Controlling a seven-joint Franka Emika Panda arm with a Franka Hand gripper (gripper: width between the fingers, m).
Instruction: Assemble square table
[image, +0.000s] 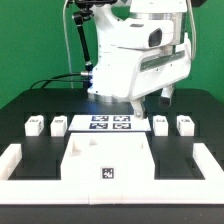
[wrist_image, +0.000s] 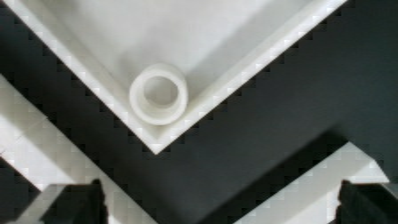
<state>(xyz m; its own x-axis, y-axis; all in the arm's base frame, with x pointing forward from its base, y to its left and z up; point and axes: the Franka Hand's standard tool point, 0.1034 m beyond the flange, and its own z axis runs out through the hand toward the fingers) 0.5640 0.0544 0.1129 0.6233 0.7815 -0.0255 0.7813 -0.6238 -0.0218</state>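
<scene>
Near the table's (image: 20, 105) edge closest to the exterior camera, the square tabletop (image: 107, 160) is lying flat, and the border rail (image: 18, 160) is enclosing it on three sides, probably to keep it from sliding while parts are being pressed into it. Behind it, the marker board (image: 110, 123) is sitting at the middle of the table. Two legs (image: 58, 125) are standing toward the exterior view's left edge of the table and two more legs (image: 160, 124) toward its right edge, all apart from the panel, so no leg is mounted yet.

The arm (image: 135, 55) is hanging over the back of the table. Its gripper (wrist_image: 210, 203) is holding nothing: the fingers (wrist_image: 71, 203) are standing wide apart with only dark table between them. The wrist camera is looking at one corner of the tabletop, where a round corner hole (wrist_image: 160, 95) is showing, empty and waiting for a leg. I judge the work is only beginning.
</scene>
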